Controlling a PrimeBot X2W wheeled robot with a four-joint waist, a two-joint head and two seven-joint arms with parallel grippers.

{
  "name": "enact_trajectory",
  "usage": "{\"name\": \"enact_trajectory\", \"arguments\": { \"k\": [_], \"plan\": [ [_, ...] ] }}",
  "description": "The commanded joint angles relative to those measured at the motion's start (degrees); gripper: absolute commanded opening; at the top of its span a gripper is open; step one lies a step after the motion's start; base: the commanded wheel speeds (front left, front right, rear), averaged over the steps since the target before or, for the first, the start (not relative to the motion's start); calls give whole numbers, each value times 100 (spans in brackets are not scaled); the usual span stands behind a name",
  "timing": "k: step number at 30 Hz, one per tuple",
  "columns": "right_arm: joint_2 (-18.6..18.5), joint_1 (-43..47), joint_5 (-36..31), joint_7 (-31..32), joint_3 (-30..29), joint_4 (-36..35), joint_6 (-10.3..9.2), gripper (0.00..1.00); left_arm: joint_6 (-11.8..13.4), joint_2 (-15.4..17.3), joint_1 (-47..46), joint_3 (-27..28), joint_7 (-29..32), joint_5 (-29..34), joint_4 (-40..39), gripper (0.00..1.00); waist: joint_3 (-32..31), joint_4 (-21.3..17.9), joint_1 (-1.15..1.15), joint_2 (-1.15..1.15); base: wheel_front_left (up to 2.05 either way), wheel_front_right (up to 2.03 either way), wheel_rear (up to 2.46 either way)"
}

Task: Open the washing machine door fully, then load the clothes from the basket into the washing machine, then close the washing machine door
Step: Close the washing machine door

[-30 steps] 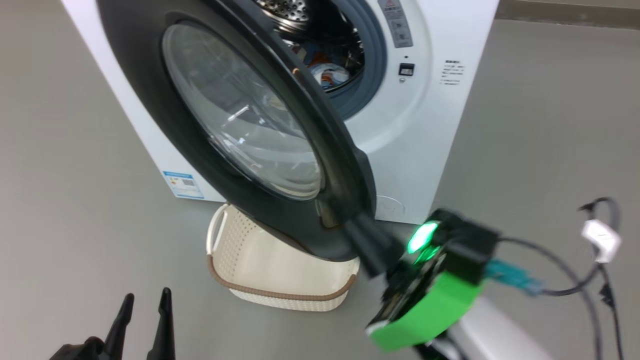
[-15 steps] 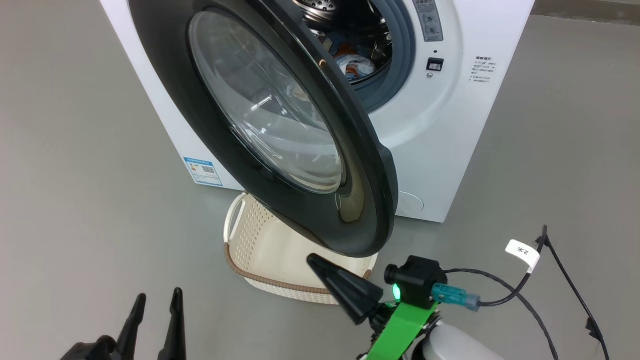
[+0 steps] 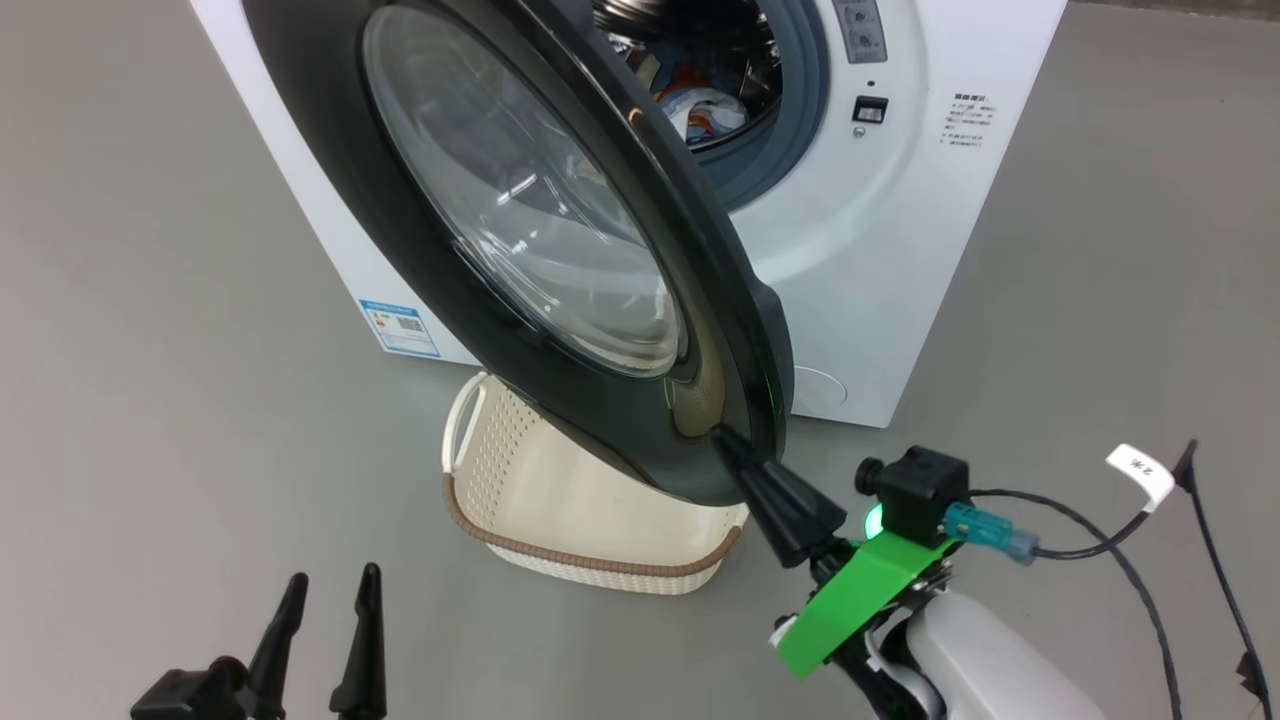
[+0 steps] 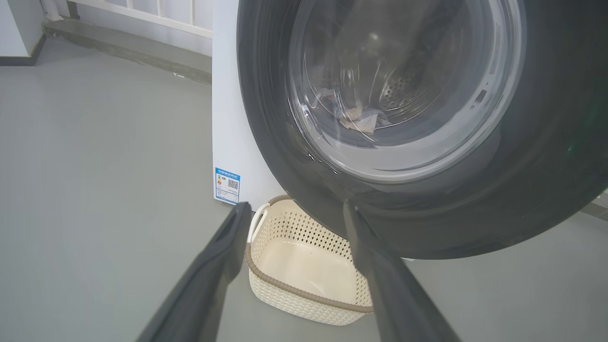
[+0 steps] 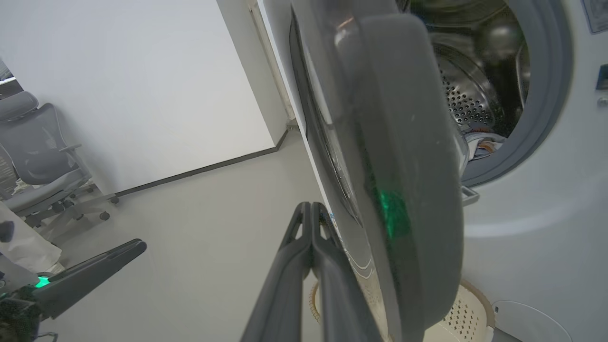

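Lowered since the earlier frame, the right gripper [image 3: 728, 442] points its tip at the lower rim of the washing machine door [image 3: 520, 200], jaws pressed together. That door hangs half open over the basket [image 3: 560, 520] by the washing machine [image 3: 880, 250]. The left wrist view shows clothes [image 4: 358, 121] in the drum [image 4: 403, 90]; the right wrist view, an office chair [image 5: 33, 156] and white wall [image 5: 142, 71]. Low left, the left gripper [image 3: 330, 590] points up, jaws spread, over grey floor [image 3: 150, 400].

Right gripper [image 3: 728, 440] & left gripper [image 3: 333, 575]: long dark tapered fingers [image 3: 790, 505]. R arm: pale forearm [image 3: 990, 665], bright green bracket [image 3: 860, 592], black cam block [image 3: 918, 482] w/ green LED [image 3: 873, 521], teal plug [image 3: 985, 532], black cable [image 3: 1120, 562], white tag [image 3: 1140, 472]
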Motion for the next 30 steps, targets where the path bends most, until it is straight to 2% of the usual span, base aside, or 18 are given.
{"name": "enact_trajectory", "arguments": {
  "k": [1, 14, 30],
  "plan": [
    [102, -172, -69, -27, -6, -111, 9, 0, -9, 77, -234, 170, -37, -16, -132, 100, 24, -9, 0, 0, 0, 0, 0],
    [8, -589, -232, -27, -872, 22, 9, 0, -9, 38, -426, -82, -37, 2, -248, 100, 376, 107, 0, 0, 0, 0, 0],
    [-375, -1817, -423, -27, -1911, 615, 9, 0, -9, -136, -910, -517, -37, -22, -372, 100, 1035, 619, 0, 0, 0, 0, 0]
  ]
}}
